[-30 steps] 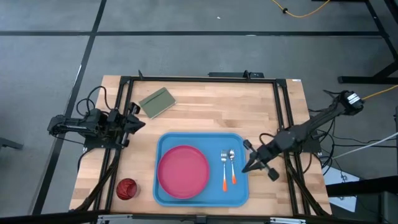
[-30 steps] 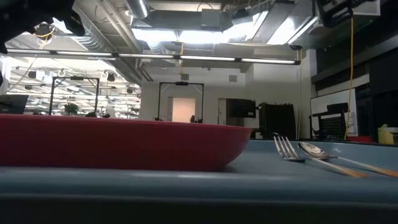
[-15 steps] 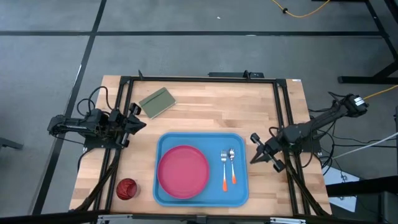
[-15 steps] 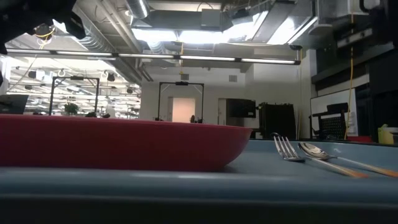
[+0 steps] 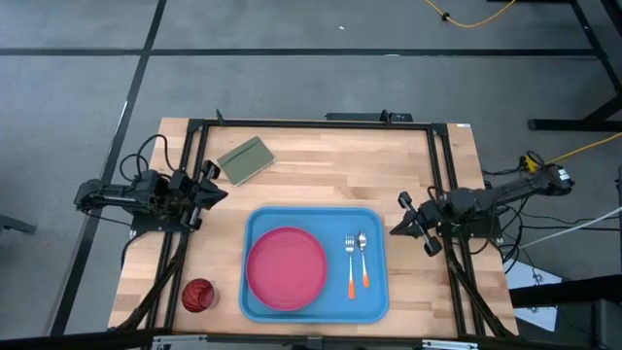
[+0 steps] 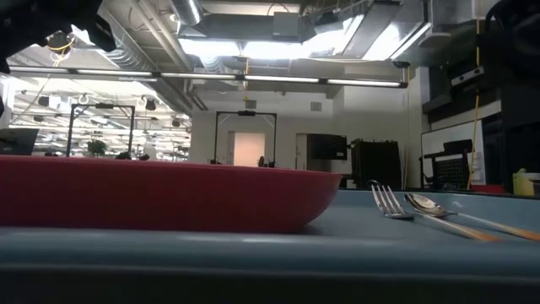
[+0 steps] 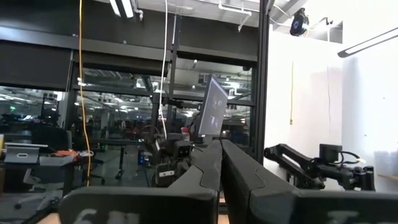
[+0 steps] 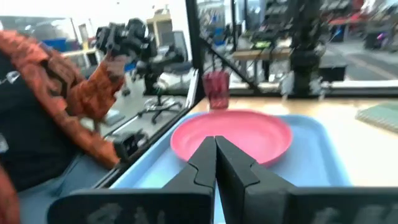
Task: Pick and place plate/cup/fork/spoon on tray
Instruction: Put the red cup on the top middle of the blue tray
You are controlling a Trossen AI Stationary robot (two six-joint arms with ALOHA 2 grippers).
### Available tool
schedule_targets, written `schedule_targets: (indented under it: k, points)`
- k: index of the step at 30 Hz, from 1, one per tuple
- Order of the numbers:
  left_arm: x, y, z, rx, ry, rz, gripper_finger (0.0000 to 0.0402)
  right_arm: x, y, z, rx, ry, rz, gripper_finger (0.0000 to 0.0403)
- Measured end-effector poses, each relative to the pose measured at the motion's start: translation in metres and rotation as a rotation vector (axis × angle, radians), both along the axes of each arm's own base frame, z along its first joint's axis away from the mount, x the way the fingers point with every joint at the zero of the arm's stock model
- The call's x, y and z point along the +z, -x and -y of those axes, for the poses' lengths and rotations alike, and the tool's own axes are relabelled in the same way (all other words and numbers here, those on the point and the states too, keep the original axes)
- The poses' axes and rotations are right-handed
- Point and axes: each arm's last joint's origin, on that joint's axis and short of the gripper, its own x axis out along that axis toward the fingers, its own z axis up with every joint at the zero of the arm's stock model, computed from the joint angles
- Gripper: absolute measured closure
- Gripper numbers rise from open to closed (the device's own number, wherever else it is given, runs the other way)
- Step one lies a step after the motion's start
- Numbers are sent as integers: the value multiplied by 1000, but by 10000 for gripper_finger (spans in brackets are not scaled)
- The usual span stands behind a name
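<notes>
**Blue tray holds plate, fork and spoon; cup outside**

Blue tray [image 5: 315, 220] lies at the desk's near edge, carrying the pink-red plate [image 5: 286, 267] toward its left side, with the fork [image 5: 350, 263] and spoon [image 5: 362, 257] side by side toward its right. The dark red cup [image 5: 197, 295] stands near the desk's near-left corner, off the tray. An olive notebook [image 5: 245, 160] lies toward the far-left corner. The left gripper [image 5: 210, 191] waits at the left edge, fingers pressed together; the right gripper [image 5: 400, 220], at the right edge, is likewise closed and holds nothing.

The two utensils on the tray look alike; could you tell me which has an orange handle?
Both the fork, the one lying nearer the pink-red plate, and the spoon beside it, which is a bit shorter.
</notes>
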Motion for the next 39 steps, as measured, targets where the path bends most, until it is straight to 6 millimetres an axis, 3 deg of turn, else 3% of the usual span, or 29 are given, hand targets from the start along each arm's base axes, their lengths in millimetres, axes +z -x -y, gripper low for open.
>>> schedule_targets:
  k: [14, 29, 39]
  points:
    - [0, 0, 0, 1, 1, -1, 401, 8, 22, 13, -24, -20, 116, 395]
    - [-1, 0, 0, -4, 0, -8, 401, 0, 20, 17, -93, 60, 38, 395]
    - [-2, -1, 0, -16, 21, -25, 401, -4, 17, 18, -129, 5, -32, 395]
